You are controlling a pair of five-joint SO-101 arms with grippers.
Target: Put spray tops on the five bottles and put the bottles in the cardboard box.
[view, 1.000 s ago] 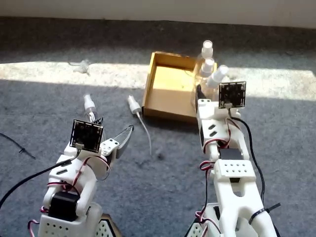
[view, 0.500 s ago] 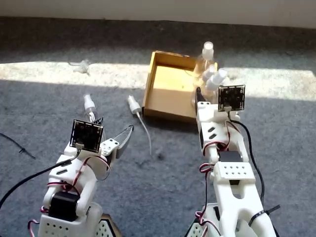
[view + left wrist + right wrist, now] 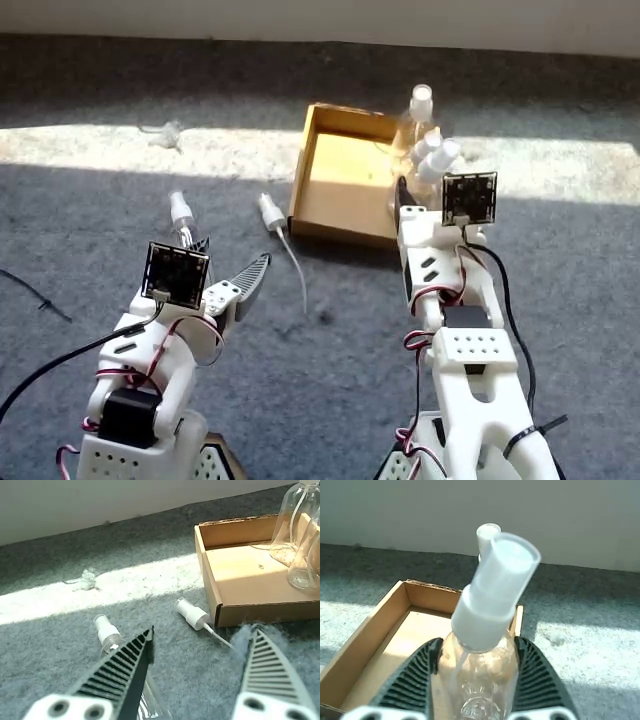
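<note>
R claw [image 3: 477,645] is clamped on a clear held bottle [image 3: 477,680], ribbed fingers [image 3: 422,672] pressed to both sides of its shoulder. The bottle's white spray top [image 3: 495,590] is on, and the bottle leans a bit. It sits at the right side of the cardboard box [image 3: 298,185], near corner; can't tell if its base touches the box floor. Just past it, two bottles [image 3: 292,535] stand w/ tops on in the box's far right corner, close together, one right beside the held one. The rest of the box floor is bare brown card. L claw [image 3: 202,632] is wide open w/ nothing btwn the fingers, low over the grey carpet [image 3: 350,380], well apart from the box, on its left. By its left finger is a fourth bottle [image 3: 106,630], top on, body partly under the finger; looks to be lying down but not sure. Btwn L claw and the box lies a loose spray top [image 3: 270,212] on the carpet, just beside the box's near left corner, its thin tube trailing back toward the arms. Farther off, in the sunlit strip, a small clear scrap [image 3: 160,131]. A black cable tie [image 3: 30,295] lies at the carpet's left edge.
</note>
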